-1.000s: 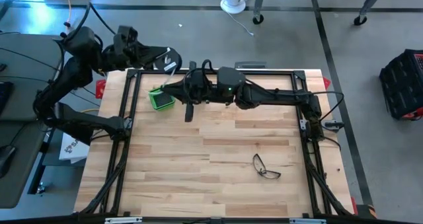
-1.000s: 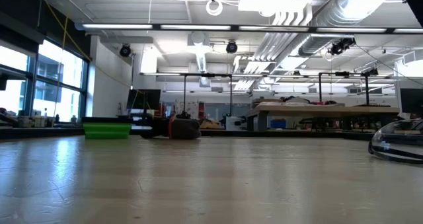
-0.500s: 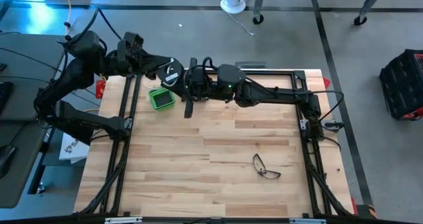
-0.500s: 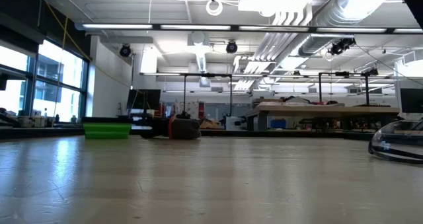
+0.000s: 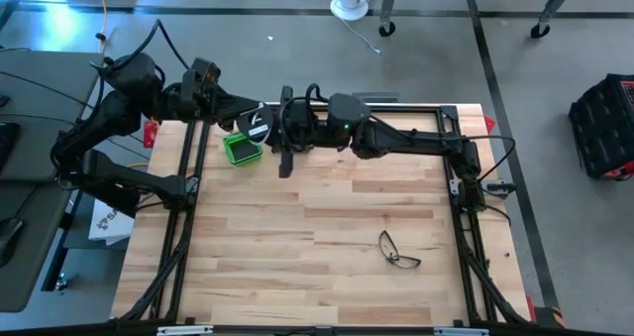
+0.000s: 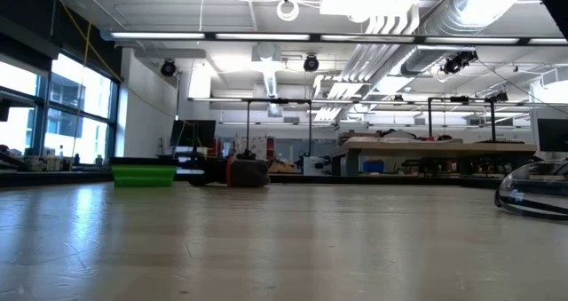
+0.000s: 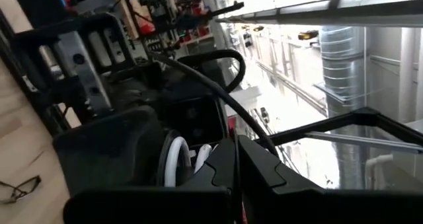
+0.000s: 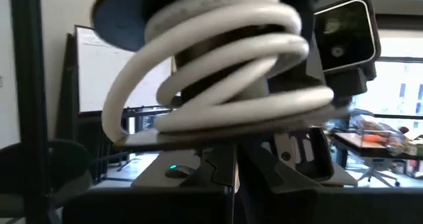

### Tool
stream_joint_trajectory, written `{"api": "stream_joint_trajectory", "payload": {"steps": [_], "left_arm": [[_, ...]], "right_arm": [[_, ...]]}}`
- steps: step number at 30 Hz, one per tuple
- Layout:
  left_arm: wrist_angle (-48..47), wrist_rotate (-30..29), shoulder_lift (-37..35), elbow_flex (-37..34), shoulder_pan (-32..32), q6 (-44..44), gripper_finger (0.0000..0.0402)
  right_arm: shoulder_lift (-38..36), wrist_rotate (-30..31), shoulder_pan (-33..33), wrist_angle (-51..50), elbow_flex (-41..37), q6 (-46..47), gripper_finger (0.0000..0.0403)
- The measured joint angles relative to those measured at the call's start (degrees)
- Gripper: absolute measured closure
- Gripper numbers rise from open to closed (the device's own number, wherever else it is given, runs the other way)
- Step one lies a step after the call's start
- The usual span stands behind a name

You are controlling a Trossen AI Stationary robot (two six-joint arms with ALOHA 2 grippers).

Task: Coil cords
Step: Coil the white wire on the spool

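The round black reel [image 5: 258,124] with a white mark is at the tip of my left gripper [image 5: 250,120], above the table's far left part, just beyond the green box [image 5: 241,148]. The white cord [image 8: 218,72] is wound in several turns around the reel's core. In the left wrist view the cord [image 7: 176,162] shows just beyond my shut left gripper [image 7: 236,159]. My right gripper [image 5: 281,128] points toward the table's left at the reel. Its fingers are shut [image 8: 234,163] right below the coil. My left gripper is shut on the reel [image 7: 132,151] and holds it clear of the table, coming level from the table's left. Its own fingers hide which part of the reel it has. My right gripper's shut tips stand against the reel's flange [image 8: 225,137]; I cannot tell whether they touch it or the cord.
The green box stands on the table under the two grippers and shows in the low view [image 6: 144,172]. A pair of glasses [image 5: 399,250] lies toward the near right. A black frame [image 5: 451,113] borders the wooden table.
My left gripper has carried the reel from beyond the table's far left edge toward the near and right, up to my right gripper, and stays shut. The reel now hangs over the table beside the green box.
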Motion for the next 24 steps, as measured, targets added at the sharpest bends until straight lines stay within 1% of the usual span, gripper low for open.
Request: {"api": "stream_joint_trajectory", "payload": {"steps": [4, 8, 12, 18, 24], "left_arm": [[2.53, -1.12, 0.02, 0.00, 0.18, 1.18, 0.0401], [3.13, -2.02, 0.00, 0.00, 0.19, 1.92, 0.0402], [3.19, -2.70, 0.05, 0.00, 0.19, 2.91, 0.0401], [5.55, -3.47, 0.05, 0.00, 0.19, 4.27, 0.0401], [5.82, -3.72, 0.07, 0.00, 0.19, 4.62, 0.0401]], "right_arm": [[0.00, -0.55, 0.01, -0.57, 0.02, 0.00, 0.0403], [0.00, -0.55, 0.02, -0.72, 0.02, 0.00, 0.0398], [0.00, -0.57, 0.07, -0.74, 0.04, 0.02, 0.0383], [0.11, 0.46, 0.04, -0.70, 0.07, 1.07, 0.0347], [0.17, 0.83, 0.04, -1.14, 0.07, 1.09, 0.0340]]}}
